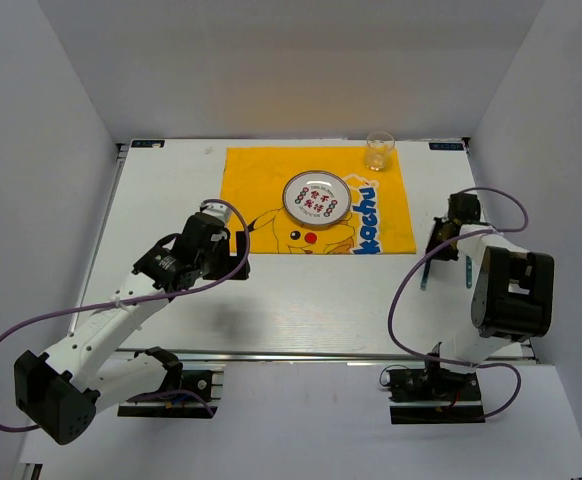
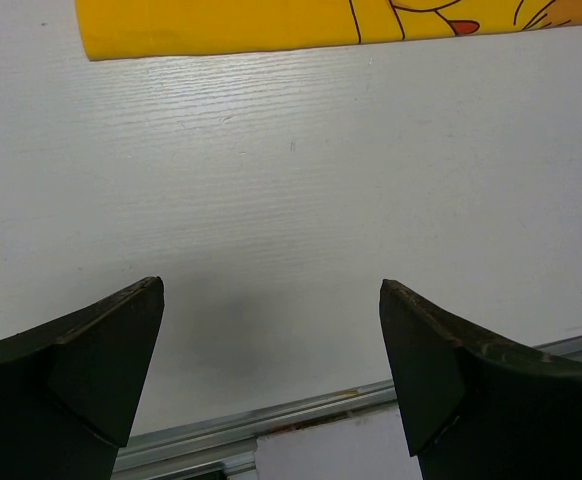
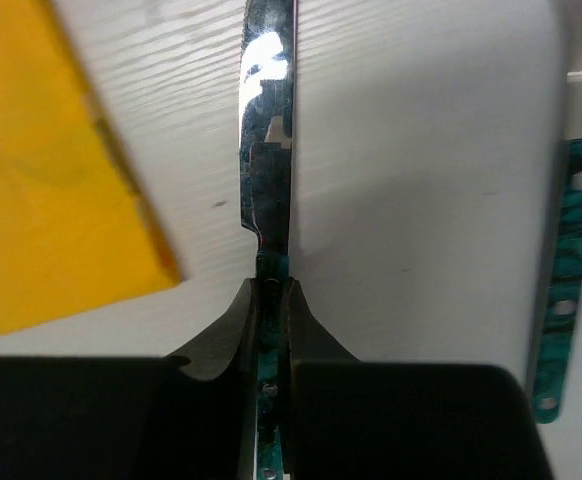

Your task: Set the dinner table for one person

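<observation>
Right of the yellow mat (image 1: 256, 185), the right pincer (image 3: 273, 290), arm folded back, clamps a knife (image 3: 266, 150); the left pincer (image 2: 271, 290) gapes.

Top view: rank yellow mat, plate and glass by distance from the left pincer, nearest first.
1. yellow mat: its near left corner lies just beside the left pincer.
2. plate: mid-mat, farther back and to the right.
3. glass: at the mat's far right corner, by the back wall.
</observation>
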{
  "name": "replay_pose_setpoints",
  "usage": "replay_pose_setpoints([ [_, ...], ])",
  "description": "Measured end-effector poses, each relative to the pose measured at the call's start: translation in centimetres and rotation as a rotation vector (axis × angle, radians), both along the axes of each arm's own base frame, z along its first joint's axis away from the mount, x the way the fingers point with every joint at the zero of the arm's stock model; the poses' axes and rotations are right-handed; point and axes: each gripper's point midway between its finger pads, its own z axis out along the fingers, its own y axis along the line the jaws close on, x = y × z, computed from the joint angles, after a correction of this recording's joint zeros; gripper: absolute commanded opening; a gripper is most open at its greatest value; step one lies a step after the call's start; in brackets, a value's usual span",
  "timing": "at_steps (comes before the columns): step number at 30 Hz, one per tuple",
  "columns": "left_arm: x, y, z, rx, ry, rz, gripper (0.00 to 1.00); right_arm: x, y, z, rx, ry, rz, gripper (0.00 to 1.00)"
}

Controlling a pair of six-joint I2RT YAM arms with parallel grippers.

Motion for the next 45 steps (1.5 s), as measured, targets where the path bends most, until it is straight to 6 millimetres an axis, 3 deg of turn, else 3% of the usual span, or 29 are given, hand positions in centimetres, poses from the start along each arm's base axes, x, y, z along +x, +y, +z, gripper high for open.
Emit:
replay_pose_setpoints([
  [4, 0.1, 0.3, 0.0, 0.004, -0.003, 0.015, 0.98, 1.3, 4.5, 2.3, 0.029, 0.022, 0.108, 0.0],
  [9, 0.4, 0.7, 0.2, 0.01, -0.018, 0.043, 0.98, 7.7, 10.1, 6.9, 0.026, -0.047, 0.238, 0.0],
  [13, 0.4, 0.9, 0.6, 0.007, -0.031, 0.054, 0.98, 11.1, 12.0, 7.4, 0.02, -0.022, 0.272, 0.0],
  [16, 0.5, 1.0, 0.6, 0.01, -0.035, 0.062, 0.98, 12.6, 12.3, 6.4, 0.0, 0.013, 0.272, 0.0],
  [20, 0.5, 1.1, 0.6, 0.011, -0.036, 0.069, 0.98, 12.6, 12.1, 5.0, -0.025, 0.07, 0.269, 0.0],
  [26, 0.5, 1.1, 0.6, 0.01, -0.035, 0.072, 0.98, 13.6, 11.9, 4.6, -0.048, 0.071, 0.289, 0.0],
  [45, 0.6, 1.1, -0.1, 0.024, -0.014, 0.072, 0.98, 13.1, 9.9, 0.7, -0.069, 0.108, 0.317, 0.0],
])
